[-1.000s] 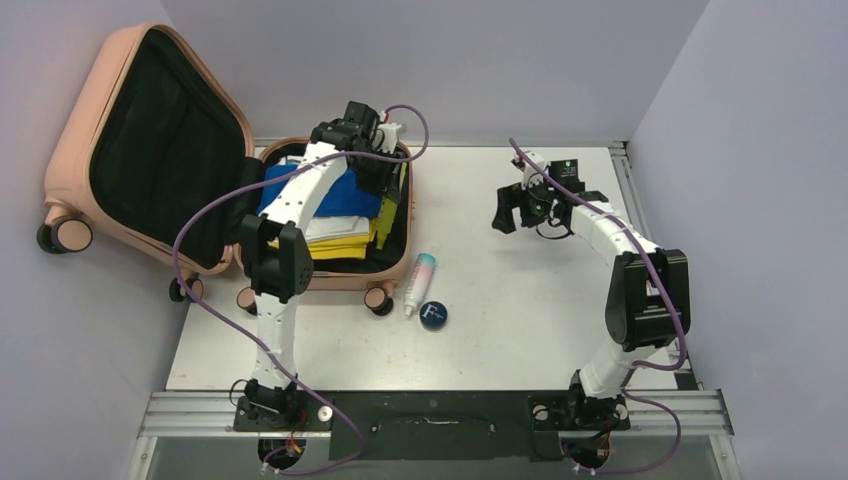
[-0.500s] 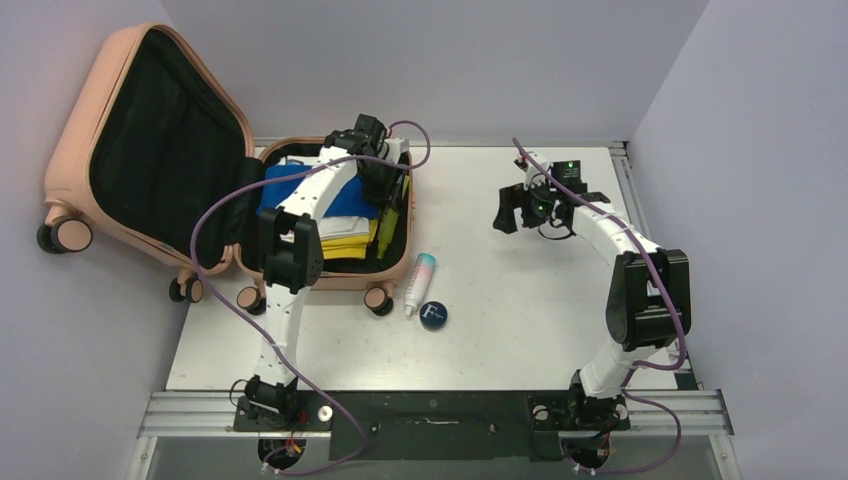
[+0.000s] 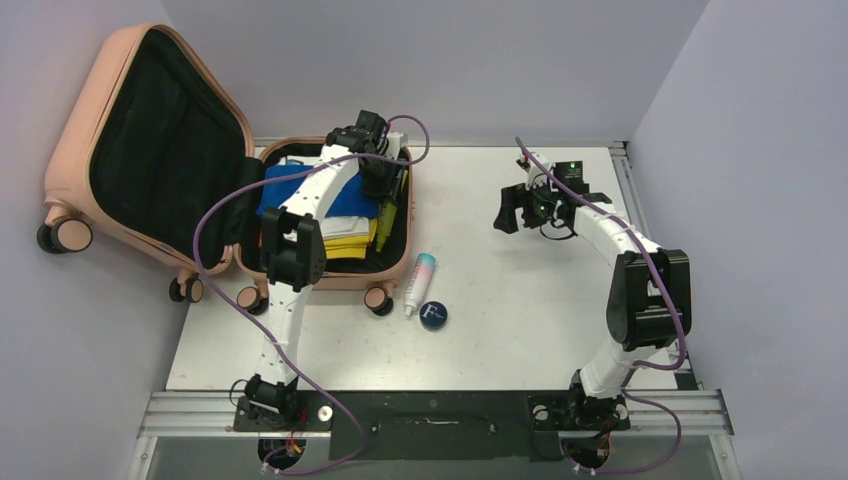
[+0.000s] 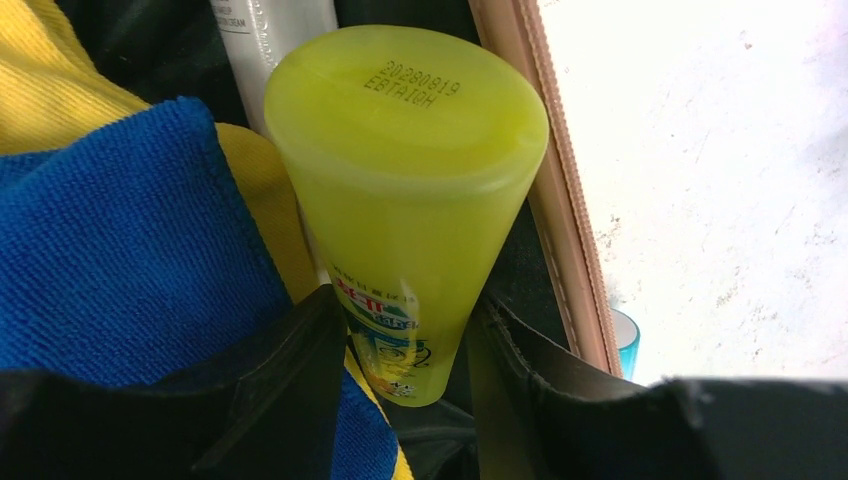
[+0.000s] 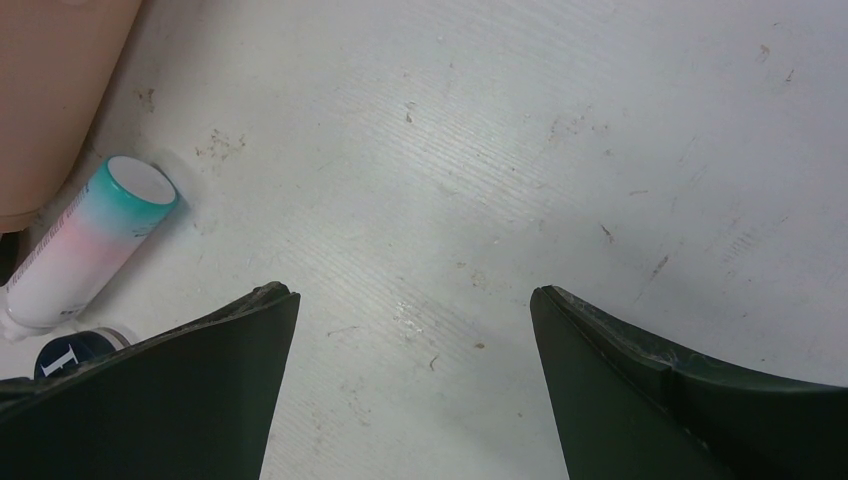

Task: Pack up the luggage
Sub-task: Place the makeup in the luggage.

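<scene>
Left gripper (image 4: 405, 312) has edged toward the luggage (image 4: 555, 200) rim, pinching a yellow-green tube (image 4: 405, 130), perhaps lotion. Right gripper (image 5: 412, 292) hangs spread.

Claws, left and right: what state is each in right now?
Left claw: closed on the yellow-green bottle, inside the luggage.
Right claw: open, holding nothing.

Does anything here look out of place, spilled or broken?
Nothing looks spilled or broken. The only oddity: a pink-and-teal tube and a small dark blue tin lie on the table beside the open luggage, while the left gripper holds a yellow bottle inside it.
</scene>
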You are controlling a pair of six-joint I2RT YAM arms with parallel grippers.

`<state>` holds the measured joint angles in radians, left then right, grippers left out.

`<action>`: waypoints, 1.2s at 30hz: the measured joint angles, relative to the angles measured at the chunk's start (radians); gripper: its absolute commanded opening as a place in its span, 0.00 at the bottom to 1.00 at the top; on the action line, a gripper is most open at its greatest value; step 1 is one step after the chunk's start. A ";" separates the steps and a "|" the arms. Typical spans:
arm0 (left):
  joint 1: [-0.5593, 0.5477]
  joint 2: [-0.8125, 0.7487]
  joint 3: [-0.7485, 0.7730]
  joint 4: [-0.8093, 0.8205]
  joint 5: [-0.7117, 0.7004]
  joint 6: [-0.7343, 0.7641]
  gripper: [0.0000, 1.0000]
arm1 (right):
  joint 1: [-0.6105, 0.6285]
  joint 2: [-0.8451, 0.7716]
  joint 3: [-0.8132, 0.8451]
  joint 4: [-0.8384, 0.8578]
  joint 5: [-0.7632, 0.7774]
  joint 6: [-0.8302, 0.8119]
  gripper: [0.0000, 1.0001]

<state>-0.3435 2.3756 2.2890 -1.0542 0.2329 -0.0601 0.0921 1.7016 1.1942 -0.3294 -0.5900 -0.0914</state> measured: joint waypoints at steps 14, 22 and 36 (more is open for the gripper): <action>0.002 0.000 0.002 0.057 -0.047 -0.019 0.63 | -0.008 0.000 0.000 0.001 -0.013 0.003 0.90; 0.005 0.000 0.014 0.087 -0.055 -0.034 0.75 | -0.014 0.000 0.000 0.004 -0.020 0.008 0.90; 0.011 -0.097 -0.029 0.116 -0.003 -0.076 0.96 | -0.014 0.000 -0.002 0.008 -0.028 0.011 0.90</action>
<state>-0.3328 2.2787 2.2604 -0.9382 0.2295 -0.1364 0.0780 1.7016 1.1923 -0.3218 -0.6178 -0.0799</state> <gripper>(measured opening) 0.964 0.897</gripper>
